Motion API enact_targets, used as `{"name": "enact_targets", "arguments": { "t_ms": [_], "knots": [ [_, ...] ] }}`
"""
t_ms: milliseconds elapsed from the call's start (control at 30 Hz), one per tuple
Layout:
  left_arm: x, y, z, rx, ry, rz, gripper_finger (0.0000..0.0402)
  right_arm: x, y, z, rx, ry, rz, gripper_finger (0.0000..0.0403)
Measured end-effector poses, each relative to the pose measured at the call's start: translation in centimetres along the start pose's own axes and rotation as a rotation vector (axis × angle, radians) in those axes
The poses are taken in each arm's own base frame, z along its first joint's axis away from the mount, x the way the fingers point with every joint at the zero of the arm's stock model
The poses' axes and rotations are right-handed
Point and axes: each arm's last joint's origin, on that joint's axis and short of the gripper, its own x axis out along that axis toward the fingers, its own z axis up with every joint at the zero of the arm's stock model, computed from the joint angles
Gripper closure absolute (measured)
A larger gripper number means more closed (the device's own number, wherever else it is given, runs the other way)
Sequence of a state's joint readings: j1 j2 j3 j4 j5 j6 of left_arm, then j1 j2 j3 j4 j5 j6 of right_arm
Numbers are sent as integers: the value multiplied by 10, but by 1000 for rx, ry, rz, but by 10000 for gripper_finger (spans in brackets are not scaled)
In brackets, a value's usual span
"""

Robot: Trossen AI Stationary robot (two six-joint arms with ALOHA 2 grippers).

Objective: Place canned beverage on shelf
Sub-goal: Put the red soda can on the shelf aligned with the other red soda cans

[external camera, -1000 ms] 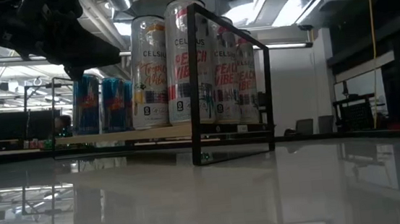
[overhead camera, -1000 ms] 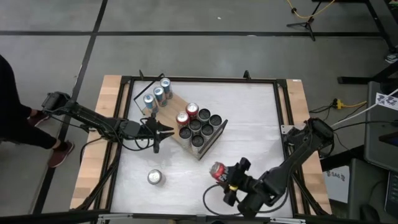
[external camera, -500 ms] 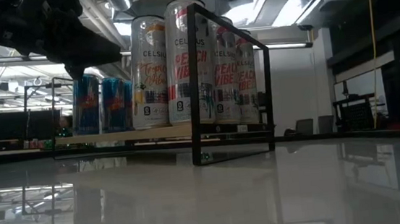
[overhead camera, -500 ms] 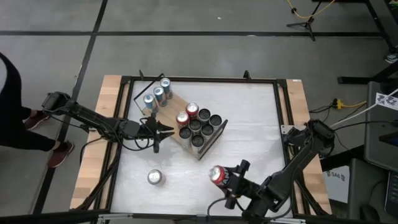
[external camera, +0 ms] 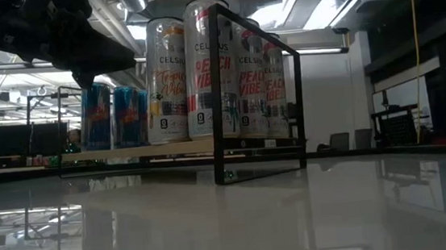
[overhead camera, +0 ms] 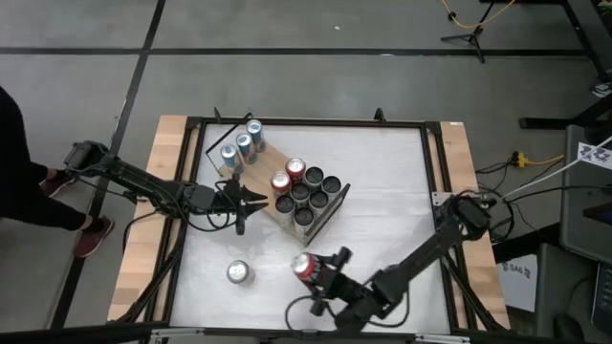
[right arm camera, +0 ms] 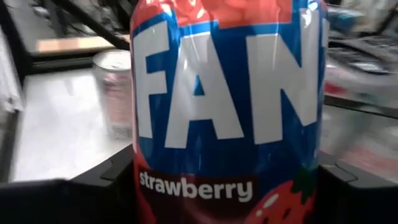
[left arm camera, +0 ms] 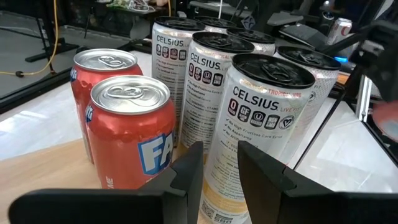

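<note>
The shelf [overhead camera: 256,174] is a light-wood board on a black wire frame at the table's middle; it also shows in the low view [external camera: 176,148]. On it stand three blue-and-silver cans [overhead camera: 241,144], two red cans [overhead camera: 287,175] and several tall black-topped cans [overhead camera: 311,196]. My right gripper [overhead camera: 320,275] is near the table's near edge, shut on a red strawberry soda can [overhead camera: 306,267]. My left gripper [overhead camera: 256,201] is open and empty at the shelf's left side, facing the cans [left arm camera: 261,124]. My right gripper pinches the red can's side wall [right arm camera: 224,186] between its two fingers [right arm camera: 115,171], one on each side of the lower body. The fingers come level, slanting from the table's near right. The can stands upright, top up; its base is hidden.
A loose silver can [overhead camera: 237,273] stands on the white tabletop left of the held can; it also shows in the right wrist view [right arm camera: 115,93]. Wooden strips [overhead camera: 163,210] edge the table. A person's legs [overhead camera: 38,191] show beyond the left edge.
My right gripper has carried the red can toward the table's left edge, along the near side, keeping it upright. It now stands closer to the loose silver can.
</note>
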State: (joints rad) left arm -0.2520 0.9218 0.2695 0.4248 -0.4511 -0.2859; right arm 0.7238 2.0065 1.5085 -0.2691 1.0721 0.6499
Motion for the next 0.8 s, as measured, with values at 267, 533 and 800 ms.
{"name": "enact_targets", "arguments": {
  "t_ms": [267,533,800],
  "knots": [
    [0,0,0,1,1,0,308,49,12,-5,24,-63,72,118],
    [0,0,-1,3,5,1,308,87,18,-18,15,-103,212,118],
    [0,0,-1,4,6,1,308,91,20,-15,-111,-132,331,118]
  ]
}}
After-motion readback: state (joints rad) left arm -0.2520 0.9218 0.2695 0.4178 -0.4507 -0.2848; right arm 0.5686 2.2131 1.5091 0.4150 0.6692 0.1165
